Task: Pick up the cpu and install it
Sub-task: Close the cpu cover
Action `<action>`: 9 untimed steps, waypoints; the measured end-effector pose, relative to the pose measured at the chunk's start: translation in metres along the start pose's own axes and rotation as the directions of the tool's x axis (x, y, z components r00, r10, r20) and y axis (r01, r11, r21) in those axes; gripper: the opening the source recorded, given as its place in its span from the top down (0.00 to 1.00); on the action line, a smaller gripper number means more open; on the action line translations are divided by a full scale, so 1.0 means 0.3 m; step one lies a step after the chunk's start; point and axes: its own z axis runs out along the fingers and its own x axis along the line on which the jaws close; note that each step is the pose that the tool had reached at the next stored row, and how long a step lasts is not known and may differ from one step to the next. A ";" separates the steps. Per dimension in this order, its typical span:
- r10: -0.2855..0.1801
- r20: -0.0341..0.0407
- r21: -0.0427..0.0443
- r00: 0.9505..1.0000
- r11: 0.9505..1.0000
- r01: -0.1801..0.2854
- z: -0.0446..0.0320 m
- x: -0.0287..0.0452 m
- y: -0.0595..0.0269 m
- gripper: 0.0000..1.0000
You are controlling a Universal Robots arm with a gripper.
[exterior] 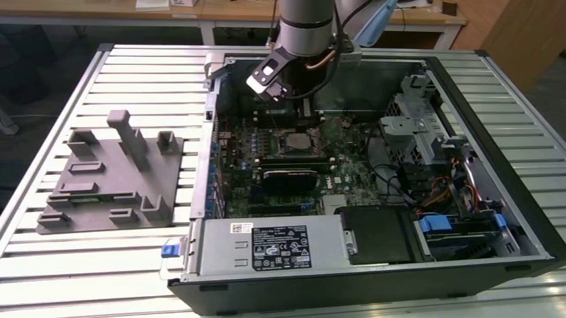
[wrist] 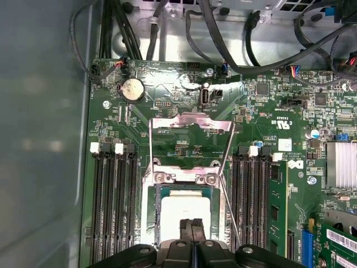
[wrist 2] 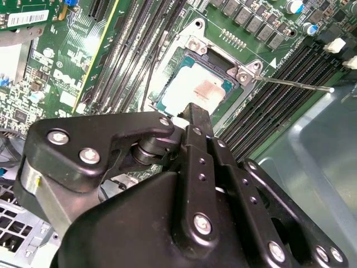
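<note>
The cpu [wrist: 184,215] lies flat in the motherboard socket [wrist: 149,223], silvery top plate up with a pale rim; it also shows in the second wrist view [wrist 2: 195,89] and in the exterior view [exterior: 296,140]. The socket's metal load plate [wrist: 192,124] stands flipped open and its thin lever [wrist 2: 295,85] is swung out. My gripper [wrist: 192,224] hangs just above the chip, its two dark fingers pressed together with nothing between them. In the second wrist view the gripper [wrist 2: 195,110] sits over the chip's edge. The arm [exterior: 305,26] reaches down into the open computer case.
A grey plastic tray [exterior: 115,182] with upright posts rests on the slatted table at the exterior view's left. Memory slots [wrist: 114,201] flank the socket. Black cables [wrist: 167,28] run along the case wall. The power supply [exterior: 265,245] and drive cage [exterior: 433,139] fill other parts of the case.
</note>
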 end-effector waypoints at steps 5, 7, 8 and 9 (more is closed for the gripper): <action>0.000 0.000 0.000 1.000 1.000 0.000 -0.011 0.000 0.001 0.89; 0.000 0.000 0.000 1.000 1.000 0.000 -0.017 -0.001 0.001 0.89; 0.000 0.000 0.000 1.000 1.000 0.000 -0.021 -0.001 0.001 0.89; 0.000 0.000 0.000 1.000 1.000 0.000 -0.027 -0.001 0.002 0.89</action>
